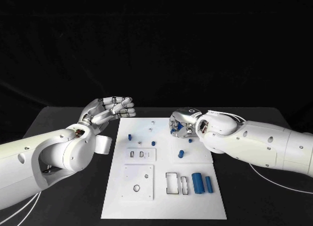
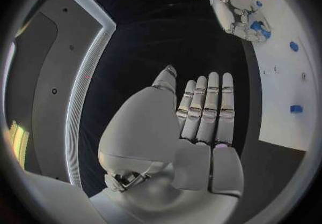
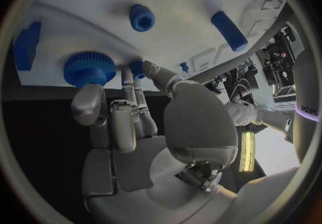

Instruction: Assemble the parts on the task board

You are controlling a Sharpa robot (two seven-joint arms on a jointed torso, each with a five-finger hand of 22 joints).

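The white task board lies in the middle of the table. My right hand hovers over its far right part. In the right wrist view its thumb and a fingertip pinch a small blue part, right beside a blue gear on the board. The left wrist view shows the right hand with blue between its fingers. My left hand is raised left of the board's far left corner and holds nothing; its fingers lie straight, side by side.
A blue cylinder and a blue bar lie at the board's near right. Small blue pegs stand mid-board. Two white inset plates sit on the board's left half.
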